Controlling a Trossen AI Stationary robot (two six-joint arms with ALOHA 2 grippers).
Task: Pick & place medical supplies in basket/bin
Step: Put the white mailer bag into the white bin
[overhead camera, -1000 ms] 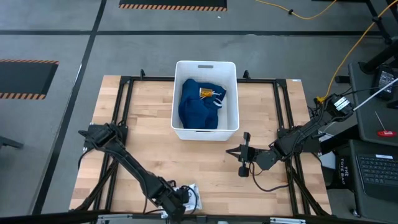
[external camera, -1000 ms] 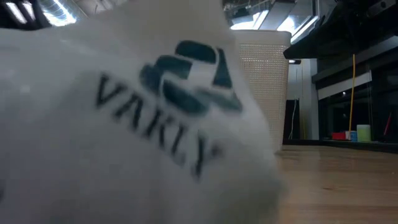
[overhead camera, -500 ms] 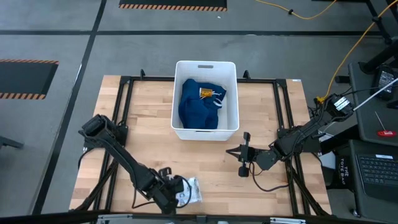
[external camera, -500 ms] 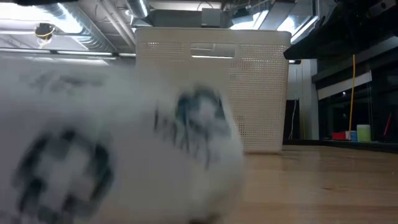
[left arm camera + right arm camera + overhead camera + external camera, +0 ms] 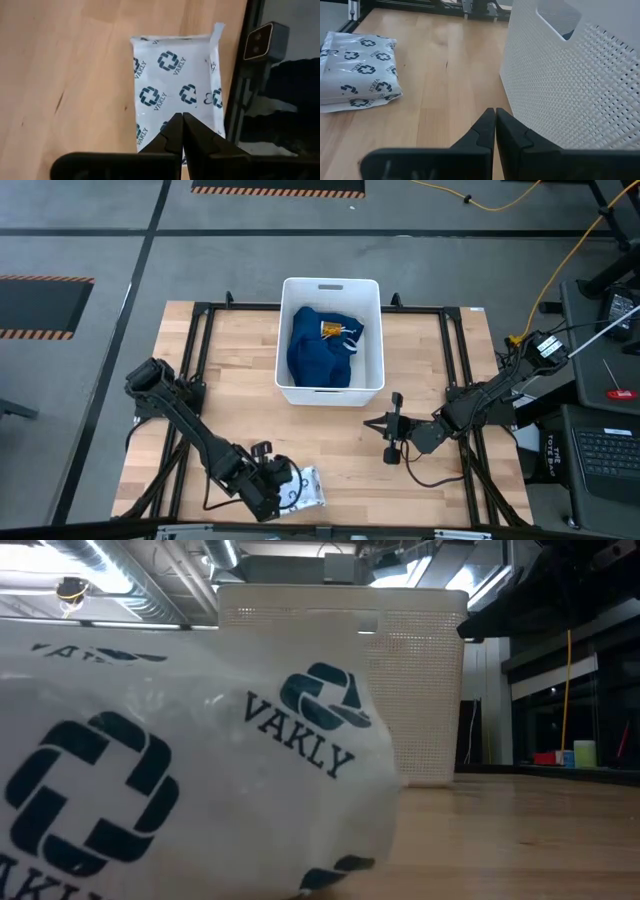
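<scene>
One white packet lies flat beside the shut left tool.

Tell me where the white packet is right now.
In the high view the white packet lies flat on the table near its front edge, left of centre, right beside the shut left gripper and well short of the white tub.

White packet reads "VAKLY" w/ blue ring logos, repeated all over. "TOTE" reads on a black case at right edge.
</scene>
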